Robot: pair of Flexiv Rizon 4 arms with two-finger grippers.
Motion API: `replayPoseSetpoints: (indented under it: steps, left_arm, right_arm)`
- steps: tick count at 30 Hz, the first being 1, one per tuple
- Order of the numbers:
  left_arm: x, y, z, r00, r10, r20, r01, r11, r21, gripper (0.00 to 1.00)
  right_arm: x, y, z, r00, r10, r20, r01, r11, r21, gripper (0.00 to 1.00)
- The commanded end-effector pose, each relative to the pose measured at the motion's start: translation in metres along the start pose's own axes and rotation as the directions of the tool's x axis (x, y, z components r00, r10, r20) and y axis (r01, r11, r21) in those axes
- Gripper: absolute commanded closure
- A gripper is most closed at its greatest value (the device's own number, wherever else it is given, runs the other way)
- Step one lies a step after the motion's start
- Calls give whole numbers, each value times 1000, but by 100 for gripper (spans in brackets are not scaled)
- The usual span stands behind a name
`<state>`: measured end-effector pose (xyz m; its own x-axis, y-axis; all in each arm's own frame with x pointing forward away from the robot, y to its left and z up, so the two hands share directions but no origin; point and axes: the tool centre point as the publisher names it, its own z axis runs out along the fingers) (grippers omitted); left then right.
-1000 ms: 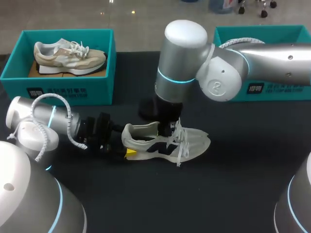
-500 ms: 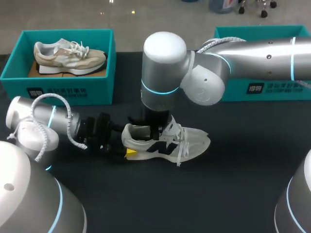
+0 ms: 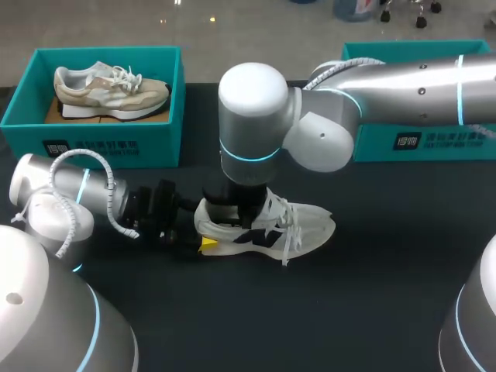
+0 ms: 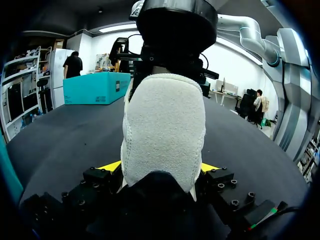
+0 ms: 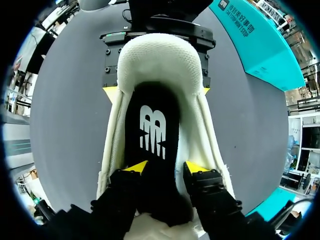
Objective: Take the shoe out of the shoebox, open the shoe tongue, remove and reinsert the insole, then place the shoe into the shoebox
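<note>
Between the jaws of my left gripper (image 4: 162, 169) sits the heel of the shoe (image 3: 263, 229), and they are clamped on it from both sides, holding it upright on the table (image 3: 372, 294). Right over the shoe's mouth hangs my right gripper (image 5: 166, 167), jaws apart, with the black insole (image 5: 152, 125) just under and ahead of them. I think taking the insole out is the step in hand. Next the tips must dip down, pinch the insole's edge and lift gently. The shoe is cream and fuzzy, with white laces (image 3: 288, 217).
</note>
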<state>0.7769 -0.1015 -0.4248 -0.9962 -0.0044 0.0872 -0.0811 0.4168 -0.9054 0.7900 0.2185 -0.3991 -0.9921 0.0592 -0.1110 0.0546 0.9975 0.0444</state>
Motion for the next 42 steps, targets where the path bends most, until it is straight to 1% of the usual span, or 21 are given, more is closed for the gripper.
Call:
replayPoseSetpoints:
  steps: [1,2,4,6,8,9,11,13,14,15,16,20,21,22,24,27,32,37,42]
  left_arm:
    - [-1,5,0,1000,-1,-1,1,1000,-6,100]
    - [-1,5,0,1000,-1,-1,1,1000,-6,100]
    - [-1,5,0,1000,-1,-1,1,1000,-6,100]
    - [-1,5,0,1000,-1,-1,1,1000,-6,100]
    - [-1,5,0,1000,-1,-1,1,1000,-6,100]
    - [-1,5,0,1000,-1,-1,1,1000,-6,100]
    - [-1,5,0,1000,-1,-1,1,1000,-6,100]
    - [-1,5,0,1000,-1,-1,1,1000,-6,100]
    - [-1,5,0,1000,-1,-1,1,1000,-6,100]
    - [-1,5,0,1000,-1,-1,1,1000,-6,100]
    - [-1,5,0,1000,-1,-1,1,1000,-6,100]
    - [-1,5,0,1000,-1,-1,1,1000,-6,100]
    - [-1,5,0,1000,-1,-1,1,1000,-6,100]
    - [-1,5,0,1000,-1,-1,1,1000,-6,100]
    - [-1,5,0,1000,-1,-1,1,1000,-6,100]
    - [-1,5,0,1000,-1,-1,1,1000,-6,100]
    - [-1,5,0,1000,-1,-1,1,1000,-6,100]
    - [-1,5,0,1000,-1,-1,1,1000,-6,100]
    - [-1,5,0,1000,-1,-1,1,1000,-6,100]
  right_arm:
    - [-1,5,16,999,-8,-37,8,1000,3,49]
    - [1,5,20,999,-9,-43,10,1000,5,42]
    - [5,5,26,998,-3,-63,4,1000,8,35]
    - [9,1,35,996,3,-92,-2,1000,10,34]
    - [15,0,40,993,6,-117,-5,1000,14,37]
    - [18,0,43,992,8,-130,-6,1000,16,39]
    - [23,-1,46,989,10,-150,-7,1000,16,51]
    - [28,-2,48,986,16,-167,-13,1000,17,58]
    - [30,-3,49,984,18,-176,-15,1000,16,65]
    - [31,-4,50,984,20,-179,-17,1000,16,69]
    - [33,-5,51,982,23,-186,-20,1000,20,75]
    - [35,-8,52,979,34,-199,-31,999,21,83]
    - [36,-9,53,978,39,-203,-36,999,19,88]
    - [37,-10,54,978,40,-205,-37,999,19,90]
    - [38,-11,53,977,43,-209,-39,999,21,99]
    - [39,-14,51,976,44,-214,-41,999,18,100]
    - [36,-19,38,977,41,-211,-40,999,9,100]
    - [26,-23,19,983,23,-180,-24,1000,-5,100]
    - [15,-25,-1,992,14,-129,-18,999,-27,100]
